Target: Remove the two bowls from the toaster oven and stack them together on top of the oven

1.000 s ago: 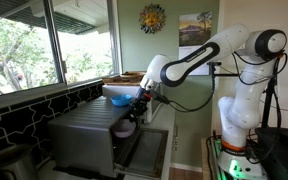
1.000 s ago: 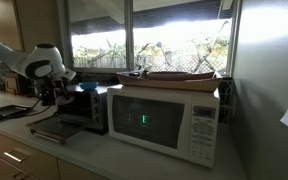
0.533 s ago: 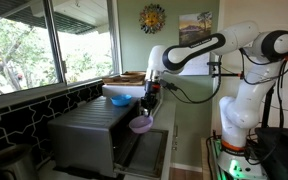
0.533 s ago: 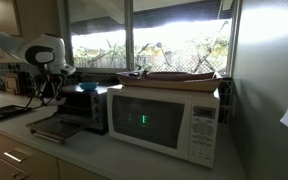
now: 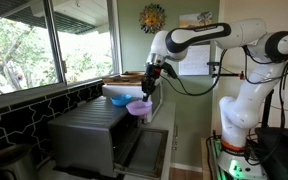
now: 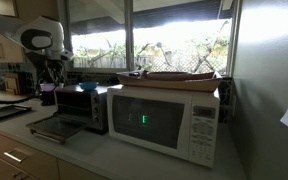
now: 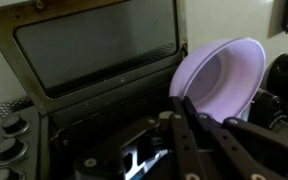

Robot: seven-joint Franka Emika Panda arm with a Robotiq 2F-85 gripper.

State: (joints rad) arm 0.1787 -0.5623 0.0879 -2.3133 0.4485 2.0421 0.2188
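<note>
The grey toaster oven [image 5: 84, 135] stands with its front door dropped open [image 5: 144, 150]; it also shows in an exterior view [image 6: 84, 108]. A light blue bowl [image 5: 117, 99] rests on the oven's top. My gripper [image 5: 147, 94] is shut on the rim of the light purple bowl [image 5: 139, 107] and holds it in the air by the oven's upper front edge, beside the blue bowl. In the wrist view my gripper [image 7: 184, 102] pinches the light purple bowl [image 7: 224, 75] tilted on edge to the right of the open door [image 7: 94, 50]. In an exterior view the bowl [image 6: 47, 88] hangs left of the oven.
A white microwave [image 6: 164, 120] stands beside the oven with a flat wooden tray [image 6: 179, 75] on top. A window and a dark tiled wall [image 5: 24, 115] run behind the oven. The counter [image 6: 94, 155] stretches in front.
My gripper has risen with the light purple bowl, from low by the open door up to the level of the oven's top.
</note>
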